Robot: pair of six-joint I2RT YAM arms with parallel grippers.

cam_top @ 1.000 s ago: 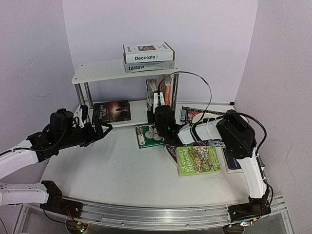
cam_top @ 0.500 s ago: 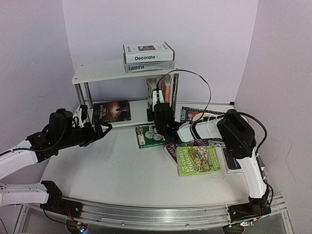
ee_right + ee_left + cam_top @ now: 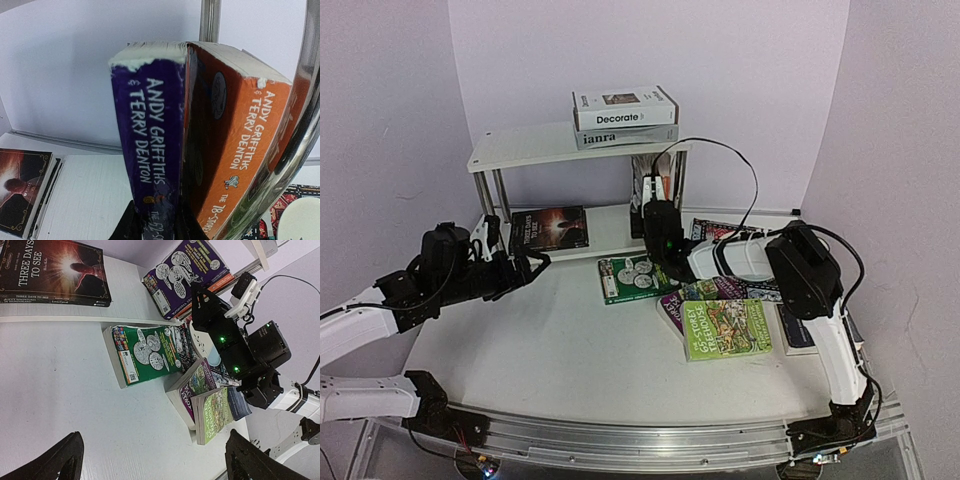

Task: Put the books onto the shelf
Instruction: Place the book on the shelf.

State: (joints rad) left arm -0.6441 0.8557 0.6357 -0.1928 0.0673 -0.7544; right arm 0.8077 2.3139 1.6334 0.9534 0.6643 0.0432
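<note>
Quick count from us: two books lie stacked on the top tier of the shelf (image 3: 520, 148), the white Decorate (image 3: 625, 108) on the grey ianra (image 3: 620, 137). On the lower tier, Three Days to See (image 3: 548, 228) lies flat at the left end. Two paperbacks stand upright at the right end, a purple one (image 3: 152, 145) and an orange one (image 3: 245, 150), pressed side by side right against the chrome leg (image 3: 209, 20).

The right gripper (image 3: 160, 225) is pinched narrow on the purple one's spine. The left gripper (image 3: 532, 264) hangs spread wide with nothing in it, over the table (image 3: 550, 350) near the shelf's left front corner.

On the table we count four more books:
- A green book (image 3: 632, 278) sits just at the lower tier's front edge.
- A lime-green book (image 3: 728, 328) lies on top of another purple one (image 3: 672, 305).
- A navy book (image 3: 798, 330) is half hidden behind the right arm.

The middle of the lower tier shows bare white, and so does the table's near left half.
</note>
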